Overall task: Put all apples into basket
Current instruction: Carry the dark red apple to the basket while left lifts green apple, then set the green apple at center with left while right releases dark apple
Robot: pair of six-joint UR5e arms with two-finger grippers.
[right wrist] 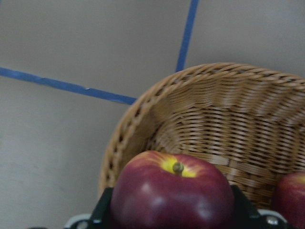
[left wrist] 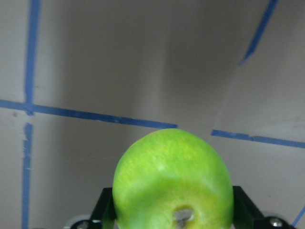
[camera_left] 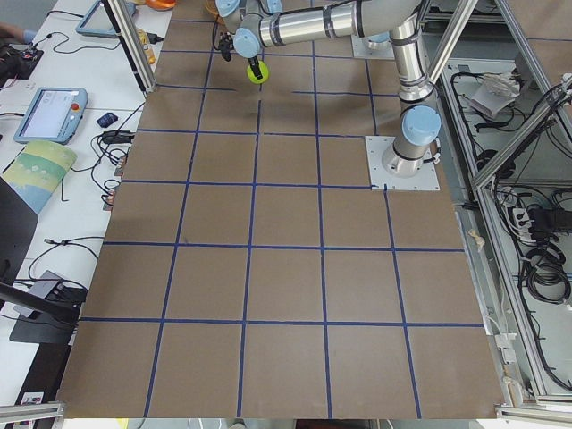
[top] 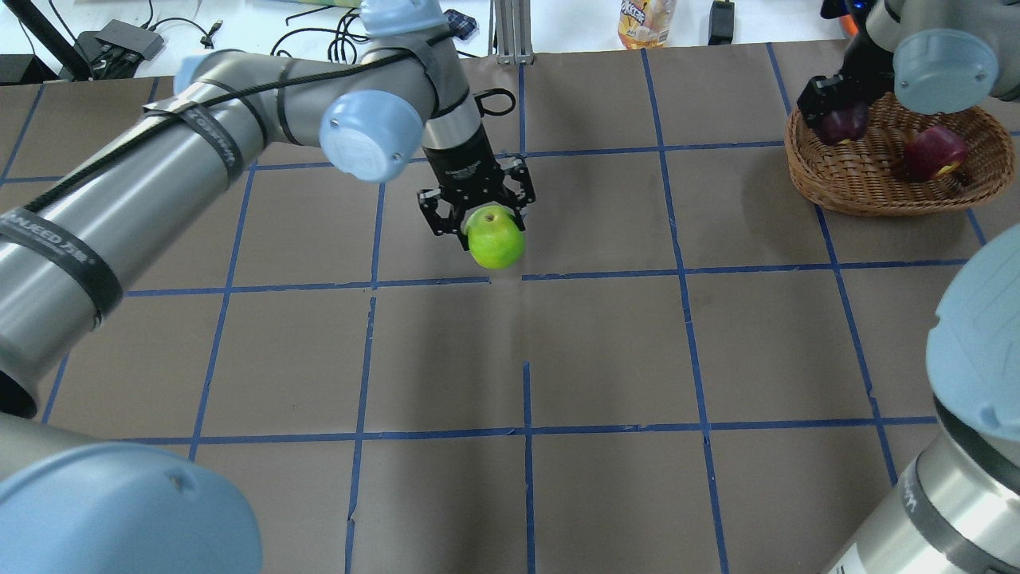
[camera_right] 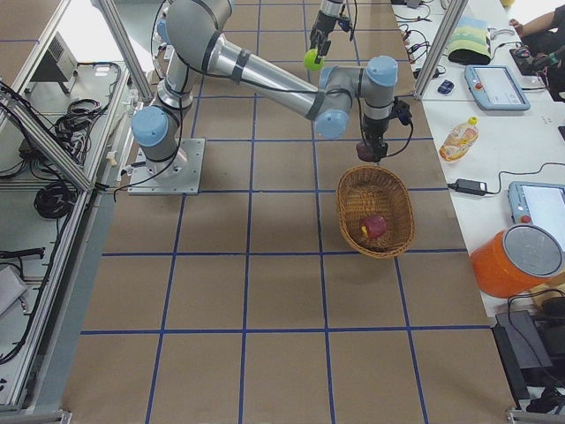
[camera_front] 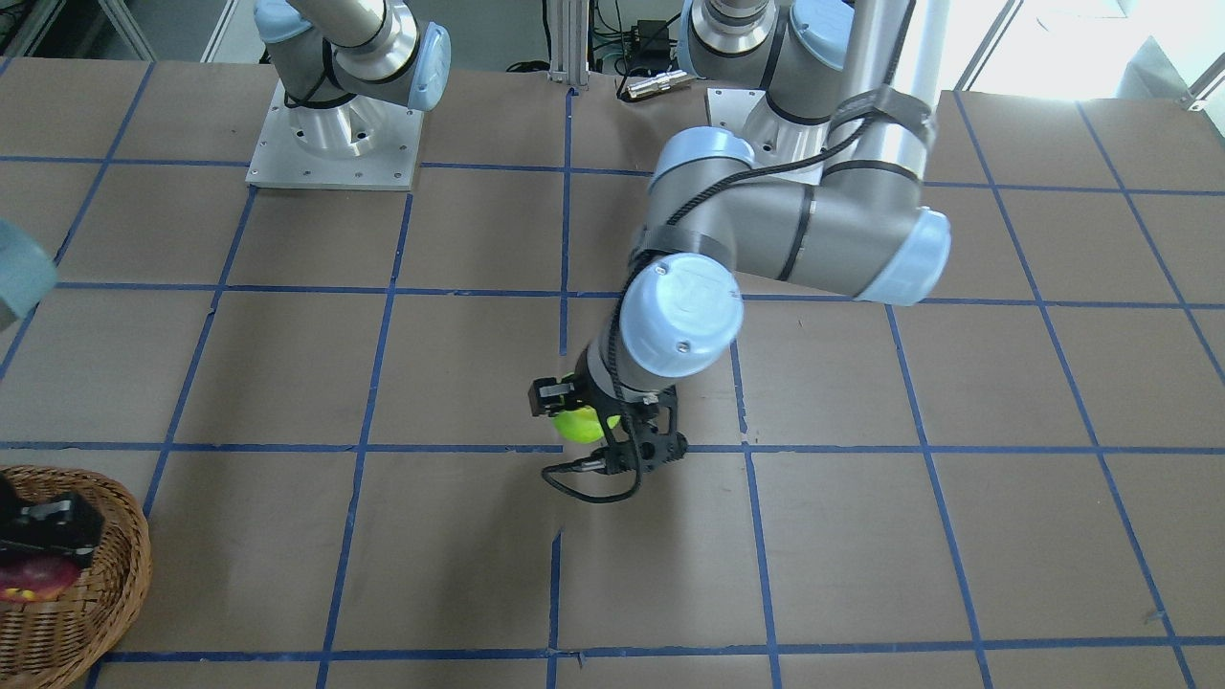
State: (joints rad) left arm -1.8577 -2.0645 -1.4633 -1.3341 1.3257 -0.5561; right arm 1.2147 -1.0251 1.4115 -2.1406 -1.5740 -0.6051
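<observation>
My left gripper is shut on the bright green apple and holds it above the middle of the table; the apple also shows in the front view and fills the left wrist view. My right gripper is shut on the dark maroon apple with a yellowish patch at its stem, over the near-left rim of the wicker basket. The red apple lies inside the basket and also shows in the right wrist view.
The table is brown paper with a blue tape grid. The two arm bases stand at the robot's edge. An orange drink bottle and cables lie beyond the far edge. The left arm's wrist hangs over the table's middle.
</observation>
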